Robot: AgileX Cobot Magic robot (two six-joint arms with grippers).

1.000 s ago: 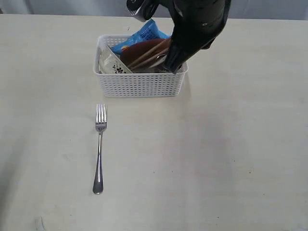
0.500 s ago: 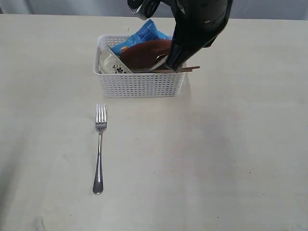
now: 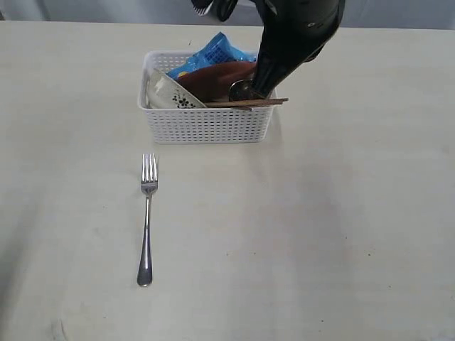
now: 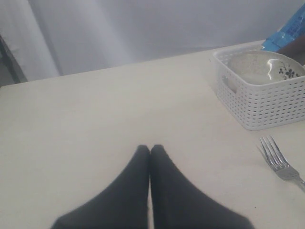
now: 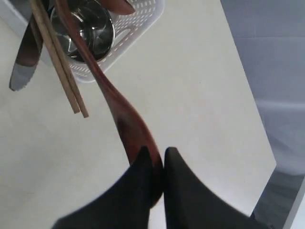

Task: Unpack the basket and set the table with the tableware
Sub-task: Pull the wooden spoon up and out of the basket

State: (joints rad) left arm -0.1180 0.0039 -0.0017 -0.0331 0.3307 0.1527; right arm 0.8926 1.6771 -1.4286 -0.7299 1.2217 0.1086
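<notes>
The white basket [image 3: 206, 124] stands at the table's far middle. It holds a pale bowl [image 3: 167, 96], a reddish-brown plate [image 3: 217, 78], a steel cup [image 3: 240, 89] and chopsticks [image 3: 249, 104] lying across its front rim. My right arm [image 3: 298, 35] reaches down over its right end. The right gripper [image 5: 156, 151] is shut on the wide bowl end of the dark red spoon [image 5: 121, 112], which runs back toward the cup [image 5: 90, 28], beside the chopsticks [image 5: 59, 67] and a knife blade [image 5: 21, 71]. A fork [image 3: 147, 217] lies on the table [image 3: 320, 234]. My left gripper [image 4: 149, 148] is shut and empty.
A blue chip bag [image 3: 213, 51] sticks up at the back of the basket. In the left wrist view the basket [image 4: 262, 105] and the fork [image 4: 279, 164] lie off to one side of the fingers. A grey wall stands behind the table's far edge.
The chopsticks dropped from leaning on the plate to lying flat across the basket's front rim. The bowl tipped over more. The right arm rose slightly.
</notes>
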